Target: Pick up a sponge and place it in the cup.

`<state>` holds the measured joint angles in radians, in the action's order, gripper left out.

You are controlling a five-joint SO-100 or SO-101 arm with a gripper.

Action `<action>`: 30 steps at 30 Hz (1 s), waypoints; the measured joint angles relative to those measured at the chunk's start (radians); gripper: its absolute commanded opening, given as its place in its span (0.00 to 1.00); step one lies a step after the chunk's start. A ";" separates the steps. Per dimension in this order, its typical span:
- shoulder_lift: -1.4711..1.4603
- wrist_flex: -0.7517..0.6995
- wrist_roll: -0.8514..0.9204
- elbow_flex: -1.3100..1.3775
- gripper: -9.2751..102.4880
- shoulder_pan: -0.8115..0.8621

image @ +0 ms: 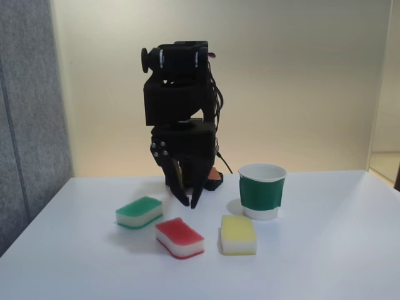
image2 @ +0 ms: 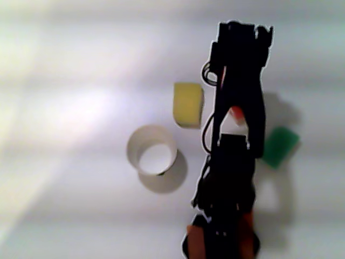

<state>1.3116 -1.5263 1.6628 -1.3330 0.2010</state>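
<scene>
The sponge, red on top and white below, lies flat on the white table at front centre. In the other view a sliver of the sponge shows through a gap in the black arm. The cup, white paper with a dark green band, stands upright to the right; from above, the cup shows its open mouth with nothing inside. My gripper points straight down behind the red sponge, a little above the table. Its fingertips are close together with nothing between them.
A green-topped sponge lies left of the red one, and a yellow-topped sponge lies right of it, in front of the cup. A grey panel stands along the table's left side. The arm hides part of the table from above.
</scene>
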 measured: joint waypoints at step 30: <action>0.117 0.137 0.449 -0.290 0.24 0.026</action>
<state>1.4281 -1.3898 2.1123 -1.6230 0.2270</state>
